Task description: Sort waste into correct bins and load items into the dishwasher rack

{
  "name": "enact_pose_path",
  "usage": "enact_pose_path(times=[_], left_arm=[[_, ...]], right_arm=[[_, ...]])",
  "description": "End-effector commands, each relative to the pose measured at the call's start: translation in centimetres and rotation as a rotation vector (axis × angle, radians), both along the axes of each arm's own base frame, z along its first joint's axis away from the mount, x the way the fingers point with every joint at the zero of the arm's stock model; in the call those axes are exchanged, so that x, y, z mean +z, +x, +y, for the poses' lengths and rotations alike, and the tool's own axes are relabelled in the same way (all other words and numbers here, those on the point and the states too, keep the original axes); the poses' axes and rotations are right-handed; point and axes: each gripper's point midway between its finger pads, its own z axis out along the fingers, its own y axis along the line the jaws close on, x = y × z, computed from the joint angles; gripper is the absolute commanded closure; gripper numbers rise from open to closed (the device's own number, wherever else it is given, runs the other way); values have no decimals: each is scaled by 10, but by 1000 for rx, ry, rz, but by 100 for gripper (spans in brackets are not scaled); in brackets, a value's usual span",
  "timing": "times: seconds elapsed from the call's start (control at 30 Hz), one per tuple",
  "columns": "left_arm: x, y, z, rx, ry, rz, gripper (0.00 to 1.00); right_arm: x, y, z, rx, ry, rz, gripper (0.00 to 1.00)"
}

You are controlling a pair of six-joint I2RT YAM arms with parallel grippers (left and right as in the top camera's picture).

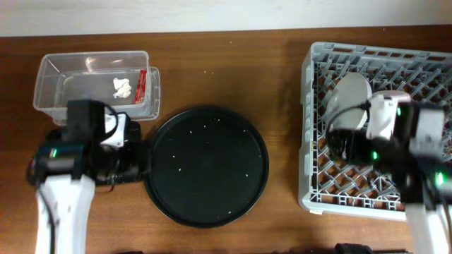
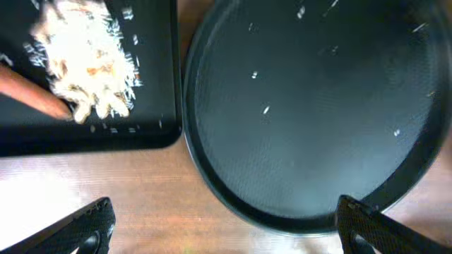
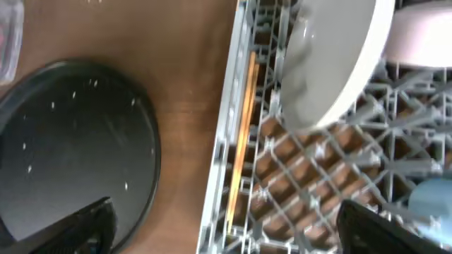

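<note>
The clear tub [image 1: 56,70] at the far left holds a crumpled white tissue [image 1: 123,87] and a red wrapper [image 1: 142,86]. The shallow black tray [image 2: 85,137] holds beige food scraps [image 2: 88,63] and an orange carrot piece [image 2: 32,95]. My left gripper [image 2: 229,233] is open and empty over bare wood between this tray and the round tray. The grey rack [image 1: 311,127] holds the pale plate [image 1: 349,95] on edge, a white bowl [image 3: 424,35] and a light-blue cup [image 3: 432,204]. My right gripper [image 3: 226,233] is open and empty over the rack's left wall [image 3: 222,141].
A large round black tray [image 1: 207,166] with scattered crumbs lies in the middle of the table, close to the shallow tray. Thin wooden chopsticks [image 3: 244,127] lie in the rack along its left wall. My left arm covers most of the shallow tray in the overhead view.
</note>
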Motion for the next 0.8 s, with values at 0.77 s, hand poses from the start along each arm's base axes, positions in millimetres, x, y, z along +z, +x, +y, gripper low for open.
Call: enact_pose_path(times=[0.77], left_arm=[[57, -53, 2, 7, 70, -610, 1]], right_arm=[[-13, -69, 26, 99, -47, -389, 2]])
